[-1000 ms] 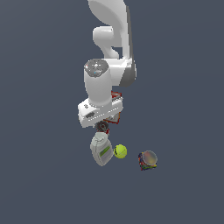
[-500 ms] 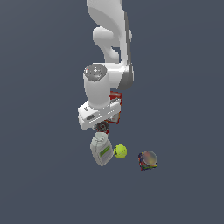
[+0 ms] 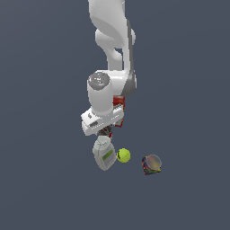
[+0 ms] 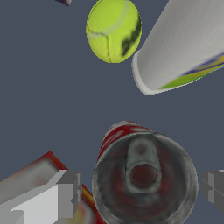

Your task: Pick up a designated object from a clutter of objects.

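Note:
The designated object, a red-and-white can (image 4: 144, 175), shows end-on in the wrist view as a dark disc with a pull tab. My gripper (image 4: 140, 192) is open and straddles it, with one grey finger (image 4: 65, 192) on one side, the other at the frame edge, and a thin gap on each side. In the exterior view the hand (image 3: 102, 120) hangs low over the clutter and hides the can only partly. The clutter's white bottle (image 3: 103, 155) lies just below the hand.
A yellow-green ball (image 3: 123, 155) lies beside the bottle (image 4: 183, 43) and close to the can. The flat red-and-white box (image 3: 119, 107) sits behind the hand, right next to one finger in the wrist view. A colourful shiny-topped item (image 3: 152, 164) rests further toward the exterior view's right.
The hand has come down slightly toward the clutter. The bottle, ball and shiny-topped item have stayed where they were.

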You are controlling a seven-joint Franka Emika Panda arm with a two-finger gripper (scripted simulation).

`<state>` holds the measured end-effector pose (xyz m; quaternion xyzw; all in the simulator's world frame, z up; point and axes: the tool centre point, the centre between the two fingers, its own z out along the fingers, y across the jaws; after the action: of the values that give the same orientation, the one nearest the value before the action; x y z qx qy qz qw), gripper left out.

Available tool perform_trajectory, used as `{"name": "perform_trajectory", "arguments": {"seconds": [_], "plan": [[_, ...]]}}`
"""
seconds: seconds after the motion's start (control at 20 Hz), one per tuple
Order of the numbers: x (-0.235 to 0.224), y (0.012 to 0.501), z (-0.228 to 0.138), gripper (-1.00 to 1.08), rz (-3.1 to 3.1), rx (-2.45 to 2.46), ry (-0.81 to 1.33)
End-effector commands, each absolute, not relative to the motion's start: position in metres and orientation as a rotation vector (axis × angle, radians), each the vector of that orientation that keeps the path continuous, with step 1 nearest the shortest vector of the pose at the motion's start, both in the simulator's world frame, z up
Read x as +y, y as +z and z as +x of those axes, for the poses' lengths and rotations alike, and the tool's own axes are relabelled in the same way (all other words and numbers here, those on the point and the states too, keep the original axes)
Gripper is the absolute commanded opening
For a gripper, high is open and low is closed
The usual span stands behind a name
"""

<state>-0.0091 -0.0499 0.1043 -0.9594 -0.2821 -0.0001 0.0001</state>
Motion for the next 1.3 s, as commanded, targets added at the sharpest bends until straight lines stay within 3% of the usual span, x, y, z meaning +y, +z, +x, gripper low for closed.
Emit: {"name": "perform_trajectory", "arguments": {"seconds": [0.0,0.35,0.4,1.25], "plan": [[-0.050,0.092,-0.010,1.00,-3.013,-0.887,0.000],[-0.050,0.077,-0.009,1.00,-3.013,-0.889,0.000],[-0.050,0.077,-0.009,-1.00,-3.013,-0.889,0.000],[-0.044,0.089,-0.012,-1.00,-3.014,-0.889,-0.001]]}}
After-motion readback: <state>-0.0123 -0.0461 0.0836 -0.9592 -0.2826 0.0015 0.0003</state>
